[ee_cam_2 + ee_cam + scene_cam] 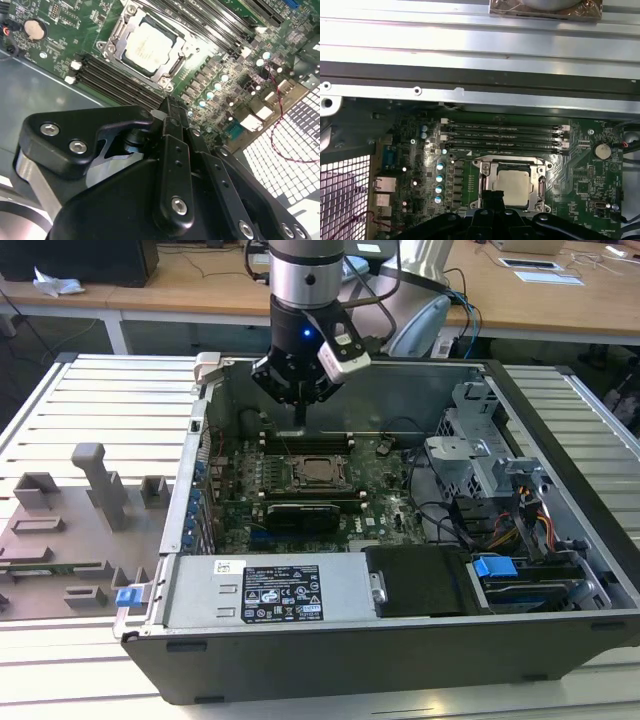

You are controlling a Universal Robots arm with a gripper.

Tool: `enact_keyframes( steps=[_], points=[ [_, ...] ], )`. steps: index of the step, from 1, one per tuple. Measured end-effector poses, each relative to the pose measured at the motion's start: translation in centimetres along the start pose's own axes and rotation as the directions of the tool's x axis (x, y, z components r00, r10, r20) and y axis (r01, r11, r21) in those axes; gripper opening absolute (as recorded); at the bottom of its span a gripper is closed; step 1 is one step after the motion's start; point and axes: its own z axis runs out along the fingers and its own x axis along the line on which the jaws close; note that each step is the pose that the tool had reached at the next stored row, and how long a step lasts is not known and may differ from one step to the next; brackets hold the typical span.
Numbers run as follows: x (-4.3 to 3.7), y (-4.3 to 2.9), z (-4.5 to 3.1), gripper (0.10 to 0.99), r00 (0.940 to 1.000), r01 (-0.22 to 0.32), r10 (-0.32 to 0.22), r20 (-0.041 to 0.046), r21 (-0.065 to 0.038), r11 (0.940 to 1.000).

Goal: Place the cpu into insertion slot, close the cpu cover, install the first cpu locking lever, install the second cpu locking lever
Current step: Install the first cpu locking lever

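Pale metal cpu (145, 46) lies framed by the cpu cover (538, 186), mid-motherboard (385, 490); the gripper (300, 423), pinched together and empty, hangs over the board's edge beside the case wall (410, 400).

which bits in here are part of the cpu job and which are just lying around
Job:
cpu
cpu cover, framing the cpu
pincer, hovering close above them

Lying about:
coin battery
memory slots
grey blocks, at the exterior view's left
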Motion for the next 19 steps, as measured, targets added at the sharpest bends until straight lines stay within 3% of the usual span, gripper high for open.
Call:
enact_keyframes(
  steps=[14, 19],
  points=[
    [3.21, 0.36, 0.13, 0.106, 1.0, 0.0, 0.0, 0.0005, 0.0, 1.0],
    [3.96, 0.97, 1.18, 0.106, 1.0, 0.0, 0.0, 0.0005, 0.0, 1.0]
  ],
)
